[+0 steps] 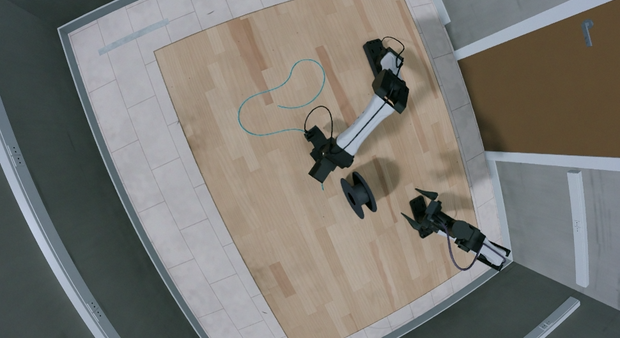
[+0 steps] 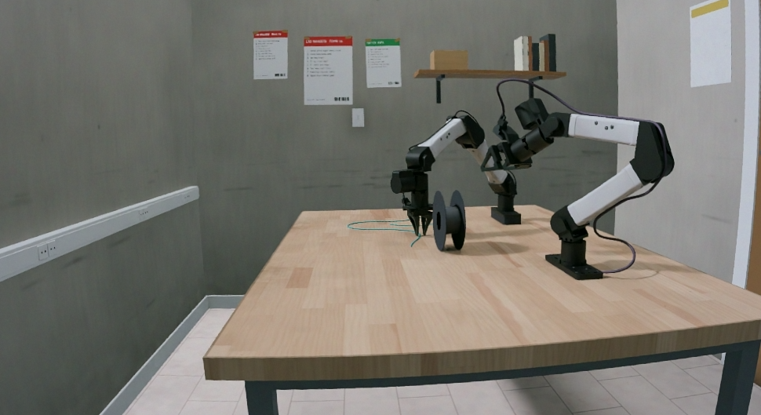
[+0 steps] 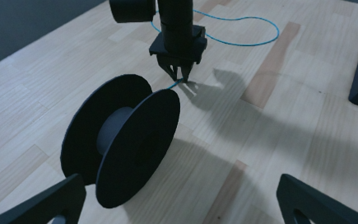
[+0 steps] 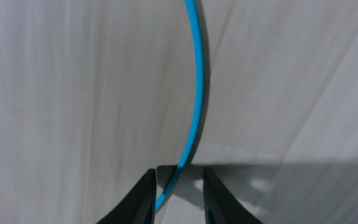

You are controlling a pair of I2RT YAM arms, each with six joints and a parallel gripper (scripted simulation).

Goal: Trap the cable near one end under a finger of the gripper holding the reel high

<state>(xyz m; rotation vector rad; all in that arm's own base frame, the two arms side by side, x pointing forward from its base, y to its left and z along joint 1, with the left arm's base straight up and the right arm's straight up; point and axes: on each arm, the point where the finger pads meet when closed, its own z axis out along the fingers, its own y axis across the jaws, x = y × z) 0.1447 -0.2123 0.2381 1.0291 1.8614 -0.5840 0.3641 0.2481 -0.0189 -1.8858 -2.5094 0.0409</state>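
Observation:
The dark reel [image 1: 359, 194] [image 2: 452, 220] [image 3: 138, 152] stands on its flange rims on the table. The thin cyan cable [image 1: 260, 135] [image 3: 244, 45] [image 4: 199, 82] lies in a loose curve beyond it. One cable end [image 1: 322, 188] [image 2: 413, 244] shows beside my right gripper. My right gripper [image 2: 420, 234] [image 3: 180, 80] [image 4: 179, 178] points down at table level beside the reel, fingers narrowly open, with the cable passing between or under the tips. Its fingers are hidden in the top view. My left gripper [image 1: 408, 201] [image 3: 180, 184] is wide open and empty, raised on the reel's other side.
The right arm's wrist [image 1: 323, 160] [image 2: 415, 183] stands close beside the reel. The left arm's base [image 2: 573, 266] and the right arm's base [image 2: 505, 216] stand on the wooden table [image 1: 303, 257] [image 2: 340, 305]. The cable's other end [image 1: 279, 106] lies inside its curve.

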